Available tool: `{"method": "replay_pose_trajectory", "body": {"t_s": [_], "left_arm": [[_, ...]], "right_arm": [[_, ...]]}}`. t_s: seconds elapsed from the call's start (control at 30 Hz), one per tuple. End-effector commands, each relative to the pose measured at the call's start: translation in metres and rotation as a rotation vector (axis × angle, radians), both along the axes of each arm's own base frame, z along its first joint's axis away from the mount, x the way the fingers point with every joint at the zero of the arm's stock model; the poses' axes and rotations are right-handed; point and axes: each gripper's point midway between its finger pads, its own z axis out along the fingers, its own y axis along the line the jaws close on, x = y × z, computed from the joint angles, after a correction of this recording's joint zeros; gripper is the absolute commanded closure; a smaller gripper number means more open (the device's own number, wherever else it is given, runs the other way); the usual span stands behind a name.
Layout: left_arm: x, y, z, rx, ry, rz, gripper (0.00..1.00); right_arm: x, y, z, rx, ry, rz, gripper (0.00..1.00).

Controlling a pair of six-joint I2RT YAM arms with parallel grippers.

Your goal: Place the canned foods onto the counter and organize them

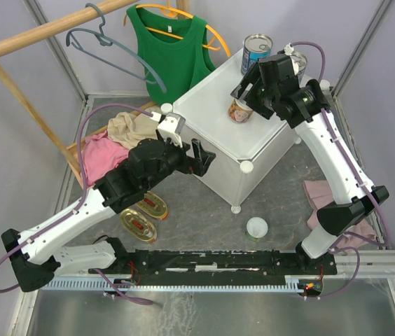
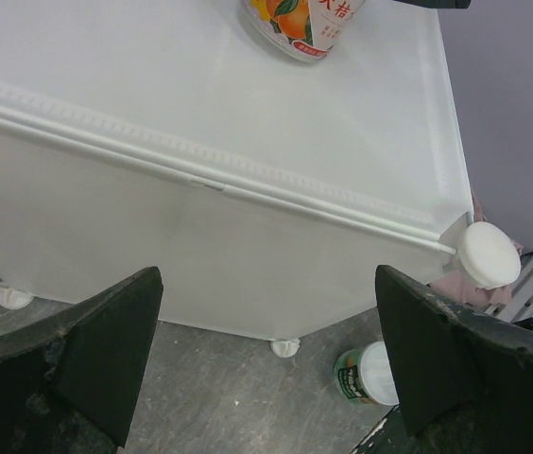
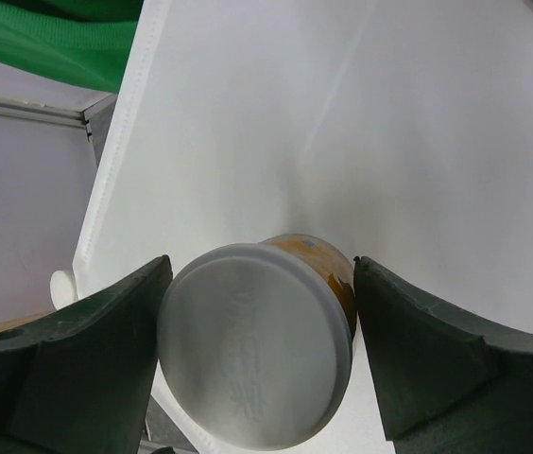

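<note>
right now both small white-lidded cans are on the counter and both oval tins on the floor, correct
Only one small white-lidded can is on the counter; the other small can stands on the floor near it, as the top external view shows. Both oval tins are on the floor.

Three cans stand on the counter [image 1: 211,119]: one tall can [image 1: 256,52] at the far corner, a second tall can [image 1: 299,64] to its right, and a small can [image 1: 239,111] nearer the middle, between the fingers of the right gripper [image 3: 262,270]. The left gripper [image 2: 268,274] hangs before the counter's near left wall, apart from it. Down on the table [image 1: 281,175], another small can [image 1: 256,227] stands before the counter's near corner. Left of the counter lies one oval tin [image 1: 154,205], with a second oval tin [image 1: 138,225] just before it
</note>
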Motion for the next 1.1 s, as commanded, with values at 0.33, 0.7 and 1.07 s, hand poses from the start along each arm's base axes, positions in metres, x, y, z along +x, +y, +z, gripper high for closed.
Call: {"method": "replay_pose_trajectory", "body": {"t_s": [0.33,0.7,1.07], "left_arm": [[0.006,-0.001,0.04,-0.036,-0.073,0.014,0.01],[0.017,-0.004,0.047,0.012,-0.091,0.037,0.01],[0.03,-0.01,0.052,0.045,-0.145,0.054,0.01]], "right_arm": [[0.002,-0.008,-0.003,-0.076,-0.031,0.007,0.13],[0.0,-0.006,-0.009,-0.138,-0.066,0.06,0.1],[-0.008,-0.003,0.005,-0.166,-0.13,0.13,0.09]]}}
